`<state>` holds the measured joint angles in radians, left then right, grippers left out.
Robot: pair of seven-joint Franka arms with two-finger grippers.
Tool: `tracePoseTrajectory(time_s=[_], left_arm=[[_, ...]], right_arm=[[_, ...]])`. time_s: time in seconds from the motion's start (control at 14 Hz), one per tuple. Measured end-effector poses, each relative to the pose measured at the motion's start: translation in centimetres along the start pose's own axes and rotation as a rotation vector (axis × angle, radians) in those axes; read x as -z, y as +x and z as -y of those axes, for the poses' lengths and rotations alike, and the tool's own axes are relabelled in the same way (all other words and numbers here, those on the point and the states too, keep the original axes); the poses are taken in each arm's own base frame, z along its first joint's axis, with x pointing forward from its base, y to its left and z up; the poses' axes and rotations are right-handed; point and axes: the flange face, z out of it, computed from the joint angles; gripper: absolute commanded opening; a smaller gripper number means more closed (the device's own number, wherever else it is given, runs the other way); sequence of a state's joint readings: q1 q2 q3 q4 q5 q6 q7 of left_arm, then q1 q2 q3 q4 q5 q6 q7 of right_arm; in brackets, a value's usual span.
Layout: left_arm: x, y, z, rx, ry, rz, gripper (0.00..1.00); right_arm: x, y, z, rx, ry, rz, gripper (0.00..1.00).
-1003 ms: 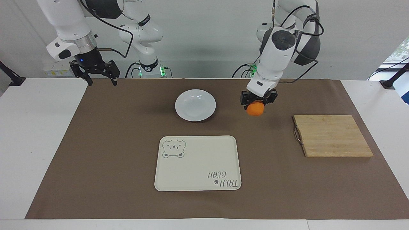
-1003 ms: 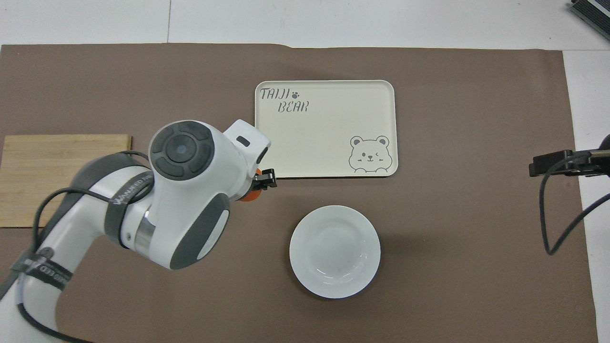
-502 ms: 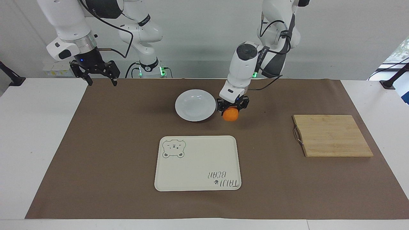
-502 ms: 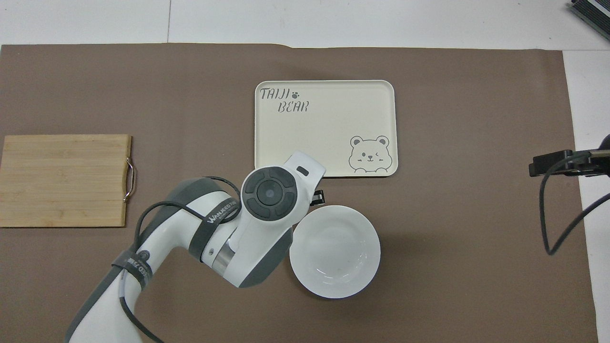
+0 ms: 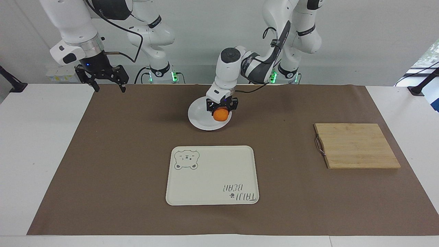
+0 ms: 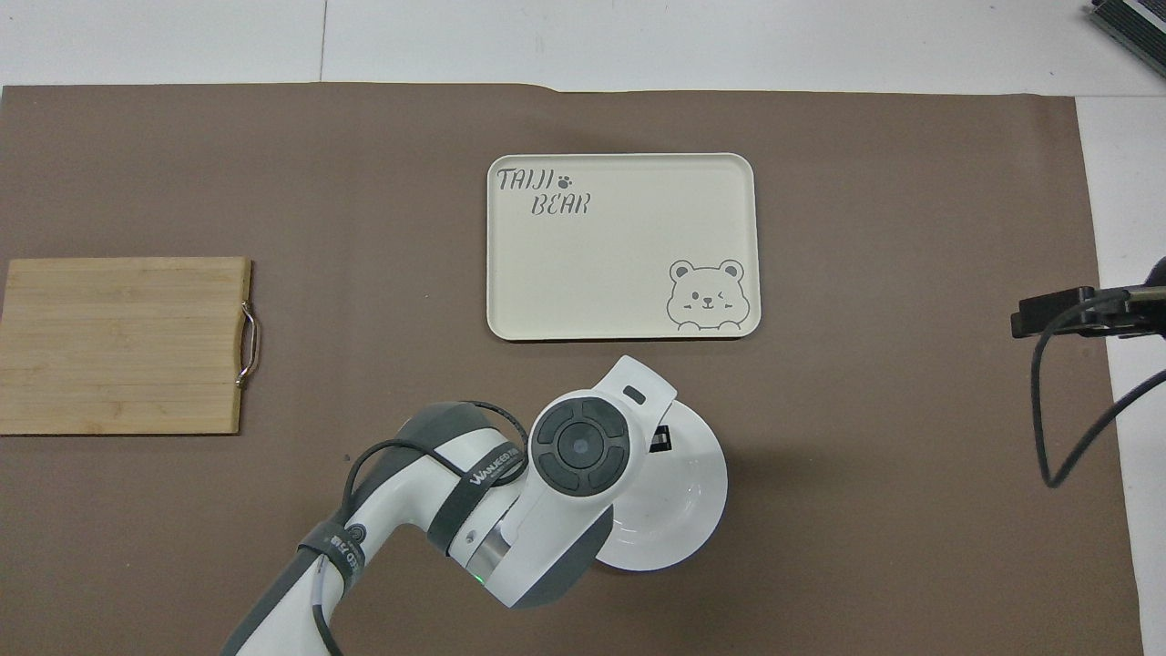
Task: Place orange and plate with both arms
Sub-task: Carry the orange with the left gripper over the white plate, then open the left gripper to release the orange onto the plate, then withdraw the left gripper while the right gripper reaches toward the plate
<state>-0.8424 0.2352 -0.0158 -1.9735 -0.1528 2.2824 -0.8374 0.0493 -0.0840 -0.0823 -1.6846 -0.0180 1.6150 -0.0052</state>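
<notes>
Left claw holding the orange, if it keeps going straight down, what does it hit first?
Probably the plate: the left claw points down over it, so the orange would touch first. Its height above is unclear.

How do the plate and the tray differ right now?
The plate is round, plain and glossy white; the tray is rectangular, cream, with a bear drawing and lettering. The plate is smaller and lies nearer the robots than the tray. The left gripper holds the orange over the plate; nothing is over the tray. Both lie flat on the brown mat.
</notes>
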Motion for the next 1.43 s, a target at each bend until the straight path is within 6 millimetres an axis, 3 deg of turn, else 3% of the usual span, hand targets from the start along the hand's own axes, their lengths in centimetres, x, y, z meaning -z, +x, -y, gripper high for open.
tracePoseTrajectory(time_s=[0.07,0.14,0.21,0.43,0.57,0.72,1.0,1.22,1.43], left_arm=[[-1.0,-0.4,-0.3,0.000,-0.004,-0.001,0.02],[-2.0,-0.9,-0.7,0.011,-0.008,-0.003,0.39],[-3.0,-1.4,-1.2,0.030,-0.011,-0.006,0.99],[-3.9,-2.2,-2.0,0.046,-0.015,-0.009,1.00],[-2.8,-1.6,-2.0,0.055,-0.030,-0.022,1.00],[-0.3,0.1,-1.0,0.089,-0.047,-0.041,1.00],[5.8,6.8,4.8,0.187,-0.049,-0.051,1.00],[8.5,10.8,9.2,0.138,-0.043,-0.058,1.00],[11.2,13.6,13.7,0.039,-0.025,-0.044,1.00]], right_arm=[[0.0,0.0,0.0,0.000,0.000,0.000,1.00],[0.0,0.0,0.0,0.000,0.000,0.000,1.00],[0.0,0.0,0.0,0.000,0.000,0.000,1.00],[0.0,0.0,0.0,0.000,0.000,0.000,1.00],[0.0,0.0,0.0,0.000,0.000,0.000,1.00],[0.0,0.0,0.0,0.000,0.000,0.000,1.00],[0.0,0.0,0.0,0.000,0.000,0.000,1.00],[0.0,0.0,0.0,0.000,0.000,0.000,1.00],[0.0,0.0,0.0,0.000,0.000,0.000,1.00]])
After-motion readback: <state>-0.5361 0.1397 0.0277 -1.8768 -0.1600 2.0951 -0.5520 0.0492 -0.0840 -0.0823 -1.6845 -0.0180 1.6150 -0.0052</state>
